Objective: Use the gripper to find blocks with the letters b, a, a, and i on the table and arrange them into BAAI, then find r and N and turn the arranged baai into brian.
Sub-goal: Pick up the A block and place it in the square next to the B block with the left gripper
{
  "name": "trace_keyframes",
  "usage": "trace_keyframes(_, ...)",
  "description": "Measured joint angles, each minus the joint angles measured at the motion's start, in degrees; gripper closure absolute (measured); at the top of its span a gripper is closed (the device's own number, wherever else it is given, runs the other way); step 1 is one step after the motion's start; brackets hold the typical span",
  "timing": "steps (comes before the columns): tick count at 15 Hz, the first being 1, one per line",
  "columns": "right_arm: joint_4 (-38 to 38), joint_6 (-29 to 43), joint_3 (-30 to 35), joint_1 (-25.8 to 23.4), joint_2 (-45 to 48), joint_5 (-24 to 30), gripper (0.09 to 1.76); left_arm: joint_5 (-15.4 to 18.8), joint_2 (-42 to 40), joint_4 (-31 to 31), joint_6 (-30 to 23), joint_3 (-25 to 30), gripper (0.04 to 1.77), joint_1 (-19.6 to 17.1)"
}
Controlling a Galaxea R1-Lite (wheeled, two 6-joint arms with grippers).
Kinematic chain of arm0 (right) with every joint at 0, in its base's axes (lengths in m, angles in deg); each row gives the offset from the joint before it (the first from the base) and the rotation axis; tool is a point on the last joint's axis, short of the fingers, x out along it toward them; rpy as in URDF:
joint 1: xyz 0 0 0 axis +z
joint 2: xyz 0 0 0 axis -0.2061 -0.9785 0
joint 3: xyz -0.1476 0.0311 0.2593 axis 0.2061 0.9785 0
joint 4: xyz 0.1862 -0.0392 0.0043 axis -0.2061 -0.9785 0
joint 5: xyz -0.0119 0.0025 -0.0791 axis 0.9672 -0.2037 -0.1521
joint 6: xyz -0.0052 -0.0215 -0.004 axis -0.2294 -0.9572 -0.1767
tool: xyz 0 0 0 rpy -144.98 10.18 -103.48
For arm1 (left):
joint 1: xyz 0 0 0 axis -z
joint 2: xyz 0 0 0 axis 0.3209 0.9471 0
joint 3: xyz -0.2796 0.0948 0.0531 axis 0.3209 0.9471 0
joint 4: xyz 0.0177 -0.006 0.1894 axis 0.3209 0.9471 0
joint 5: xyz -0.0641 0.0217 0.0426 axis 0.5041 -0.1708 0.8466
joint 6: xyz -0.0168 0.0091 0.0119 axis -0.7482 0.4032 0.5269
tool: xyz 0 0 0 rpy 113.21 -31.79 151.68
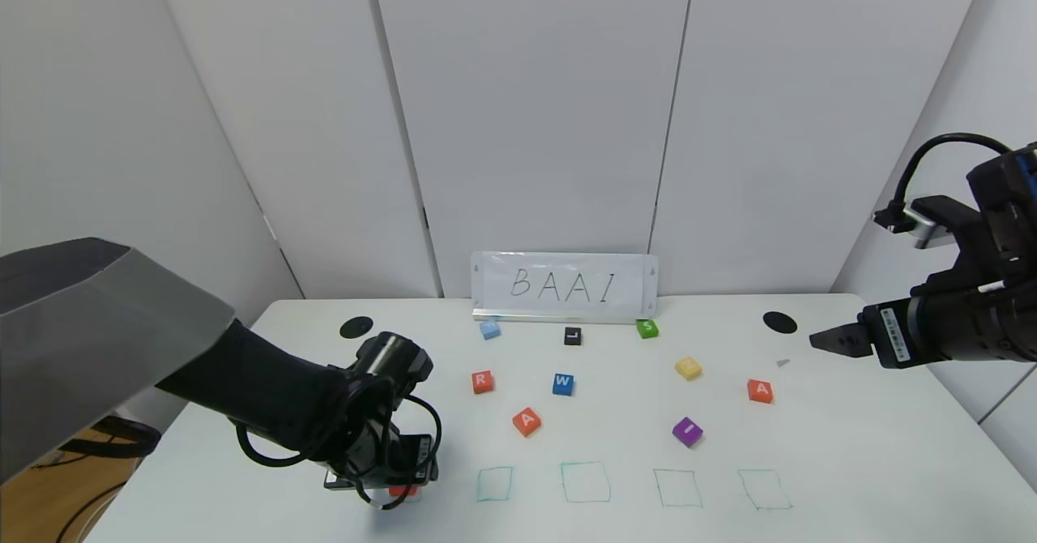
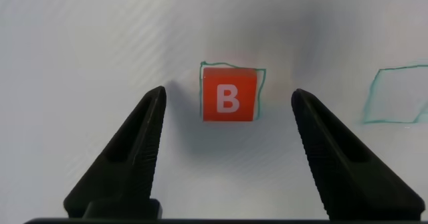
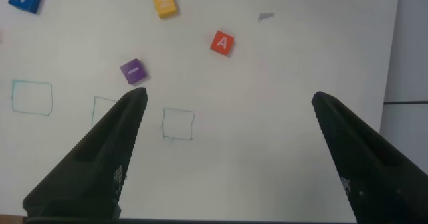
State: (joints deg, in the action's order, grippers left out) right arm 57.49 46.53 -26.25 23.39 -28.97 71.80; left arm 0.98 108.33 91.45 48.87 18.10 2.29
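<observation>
White wall panels stand behind the table (image 1: 851,462), whose white top carries a row of faint green hand-drawn squares along its near edge and a sign reading BAAI (image 1: 564,285) propped at the far side. From the head view the left gripper (image 1: 381,478) is low over the near-left end of that row, its body hiding all but a red sliver of the block beneath; the left wrist view shows what is hidden there: the orange-red B block (image 2: 229,94) lies flat inside a green square, with both fingers spread apart on either side of it and touching nothing. The other blocks lie scattered mid-table: the R block (image 1: 483,381) to the left, one A block (image 1: 527,421) nearer, a second A block (image 1: 760,391) to the right, and the purple I block (image 1: 687,431) between them. The right gripper (image 1: 834,339) hangs above the far-right corner, and only its wrist view shows its fingers wide open and empty.
</observation>
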Motion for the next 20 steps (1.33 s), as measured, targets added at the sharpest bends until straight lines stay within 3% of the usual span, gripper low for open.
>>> trace_keyframes(5,0.0,0.0,0.11,0.4,0.06,-0.01,0.08,0.13,-7.01,1.63,-0.16,0.79,0.29,0.07)
trace_keyframes(9,-0.06,0.02,0.44,1.48,0.63,-0.01,0.08,0.17,-14.35,6.89,0.09,1.1,0.21,0.1)
trace_keyframes(13,-0.09,0.89,0.55,3.55,2.43,0.35,0.08,0.11,-17.98,6.84,0.27,0.24,0.16,0.49)
trace_keyframes(18,-0.22,2.35,1.74,7.88,4.11,0.22,0.08,1.6,-19.21,10.15,0.09,-5.66,0.13,0.99)
trace_keyframes(20,-0.2,3.01,1.96,9.09,4.33,-0.04,0.08,2.28,-17.65,13.36,-2.88,-10.18,0.12,1.26)
